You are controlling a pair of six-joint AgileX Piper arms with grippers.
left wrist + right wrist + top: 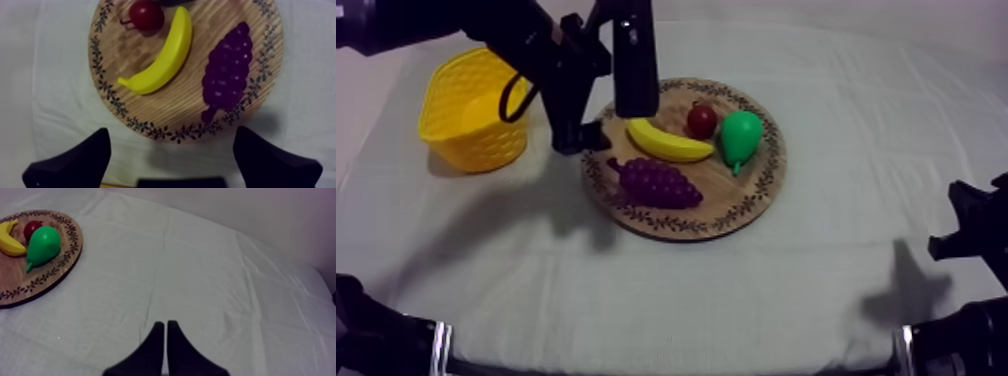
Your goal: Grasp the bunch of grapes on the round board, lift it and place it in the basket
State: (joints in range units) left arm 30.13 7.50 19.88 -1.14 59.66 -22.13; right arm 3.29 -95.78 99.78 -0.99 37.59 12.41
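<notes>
In the top view, my left gripper (pixel 604 128) comes in from the upper left and hangs at the wooden board's (pixel 761 195) rim on the side toward the yellow basket (pixel 476 110). From this angle it seems to be above the rim rather than touching it. The bunch of grapes (pixel 656 183) lies on the board just beside the jaws, untouched. The banana (pixel 668 142) is right next to one finger, with the small red fruit (pixel 702 121) and the pear (pixel 741 137) beyond it. The basket stands behind the jaws, on the grey-white cloth (pixel 736 290).

In the left wrist view, the fingers (pixel 75 162) are spread wide with nothing between them. The grapes lie ahead of the gap, closer to one finger, with the stem end pointing back at the jaws. The banana lies beside them, and the red fruit is beside the banana's far end.

In the right wrist view, my right gripper (pixel 165 338) has its fingers pressed together into a narrow wedge over bare cloth. The board is well apart from it, ahead and off to one side.
</notes>
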